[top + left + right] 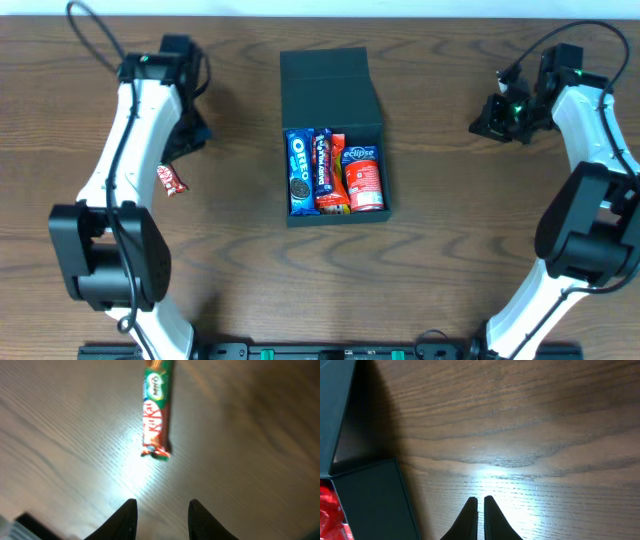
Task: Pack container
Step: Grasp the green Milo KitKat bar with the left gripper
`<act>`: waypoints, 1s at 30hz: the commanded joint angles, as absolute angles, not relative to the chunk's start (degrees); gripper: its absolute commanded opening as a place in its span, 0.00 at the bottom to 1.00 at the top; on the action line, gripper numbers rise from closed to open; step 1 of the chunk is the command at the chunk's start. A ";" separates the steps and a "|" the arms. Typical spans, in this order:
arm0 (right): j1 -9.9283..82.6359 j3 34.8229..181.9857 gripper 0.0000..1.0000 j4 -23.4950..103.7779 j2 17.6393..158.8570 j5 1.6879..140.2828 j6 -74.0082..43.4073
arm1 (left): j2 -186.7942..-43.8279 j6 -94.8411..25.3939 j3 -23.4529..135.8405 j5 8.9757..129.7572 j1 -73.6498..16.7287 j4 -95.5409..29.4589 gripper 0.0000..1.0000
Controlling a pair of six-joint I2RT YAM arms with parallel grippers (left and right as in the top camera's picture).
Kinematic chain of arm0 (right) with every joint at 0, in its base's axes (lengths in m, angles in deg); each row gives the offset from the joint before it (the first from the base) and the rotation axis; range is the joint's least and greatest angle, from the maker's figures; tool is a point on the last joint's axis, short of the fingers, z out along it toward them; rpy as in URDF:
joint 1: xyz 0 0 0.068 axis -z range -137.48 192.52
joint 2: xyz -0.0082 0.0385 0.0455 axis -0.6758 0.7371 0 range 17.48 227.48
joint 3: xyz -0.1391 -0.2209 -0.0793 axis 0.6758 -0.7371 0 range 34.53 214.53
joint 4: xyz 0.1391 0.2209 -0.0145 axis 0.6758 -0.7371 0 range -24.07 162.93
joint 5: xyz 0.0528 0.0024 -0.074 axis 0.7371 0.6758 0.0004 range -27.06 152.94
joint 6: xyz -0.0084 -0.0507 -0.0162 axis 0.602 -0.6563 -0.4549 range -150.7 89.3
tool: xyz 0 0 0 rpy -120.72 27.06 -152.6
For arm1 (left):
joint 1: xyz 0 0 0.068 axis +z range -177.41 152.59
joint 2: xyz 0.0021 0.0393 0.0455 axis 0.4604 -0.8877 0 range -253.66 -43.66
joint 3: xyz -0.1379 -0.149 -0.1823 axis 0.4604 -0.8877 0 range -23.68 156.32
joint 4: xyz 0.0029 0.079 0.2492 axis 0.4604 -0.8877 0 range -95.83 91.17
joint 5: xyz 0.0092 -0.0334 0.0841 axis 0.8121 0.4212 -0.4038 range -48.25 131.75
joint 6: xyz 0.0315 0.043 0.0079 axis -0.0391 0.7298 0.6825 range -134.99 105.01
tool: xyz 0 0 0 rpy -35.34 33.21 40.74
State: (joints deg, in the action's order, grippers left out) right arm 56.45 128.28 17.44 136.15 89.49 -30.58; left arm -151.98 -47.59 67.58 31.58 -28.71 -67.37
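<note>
Left fingers [127,521] stand partly apart with nothing between them. KitKat bar [156,415] lies straight ahead of the tips on the desk [260,460], not touching; its far end is cut off by the frame edge. Right fingers [470,517] are pressed together, holding nothing. The container [372,497] sits to their left, near but apart. Only its corner shows there, with a red pack [329,510] inside, cropped. Overhead: lid open, snack packs inside, well apart from the left fingers, which are hard to make out under the arm.
</note>
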 commanded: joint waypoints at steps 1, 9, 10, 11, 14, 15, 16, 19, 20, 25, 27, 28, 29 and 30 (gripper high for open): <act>56.74 129.14 0.06 17.44 136.08 89.92 -31.61 | -152.61 -48.79 62.23 34.37 -25.83 -64.20 0.41; 56.74 129.14 0.07 17.38 136.08 89.95 -31.58 | -152.63 -51.74 50.84 38.81 -20.56 -46.21 0.52; 56.74 129.14 0.07 17.33 136.08 89.95 -31.58 | -152.63 -52.48 50.16 38.77 -20.28 -44.70 0.52; 56.74 129.14 0.07 17.25 136.08 89.95 -31.58 | -152.63 -52.99 49.70 38.68 -20.19 -43.52 0.53; 56.74 129.14 0.07 16.87 136.08 89.95 -31.39 | -152.63 -54.54 49.11 36.49 -20.21 -40.94 0.55; 56.74 129.14 0.07 16.74 136.08 89.95 -31.37 | -152.63 -55.35 49.09 35.25 -20.21 -40.59 0.57; 56.74 129.14 0.07 16.57 136.08 89.95 -31.34 | -152.68 -55.63 49.09 34.40 -20.19 -40.31 0.59; 56.74 129.14 0.07 16.39 136.08 89.95 -30.47 | -153.07 -55.74 49.02 33.19 -20.19 -39.59 0.63; 56.74 129.14 0.07 16.39 136.08 89.95 -30.29 | -153.40 -55.70 48.76 33.19 -20.19 -39.06 0.63; 56.69 129.14 0.07 16.31 136.08 89.95 -29.18 | -155.65 -55.06 47.67 33.39 -20.19 -37.73 0.64; 56.69 129.14 0.07 16.31 136.08 89.97 -28.98 | -156.50 -54.25 47.67 33.50 -20.19 -37.20 0.64; 56.69 129.14 0.07 16.28 136.08 89.97 -28.98 | -156.83 -53.58 47.67 33.46 -20.19 -36.77 0.64; 56.69 129.14 0.07 16.24 136.08 89.97 -28.96 | -156.94 -52.92 47.67 33.48 -20.19 -36.37 0.64; 56.69 129.14 0.07 16.20 136.08 89.97 -28.72 | -157.05 -52.18 47.67 33.43 -20.19 -35.89 0.64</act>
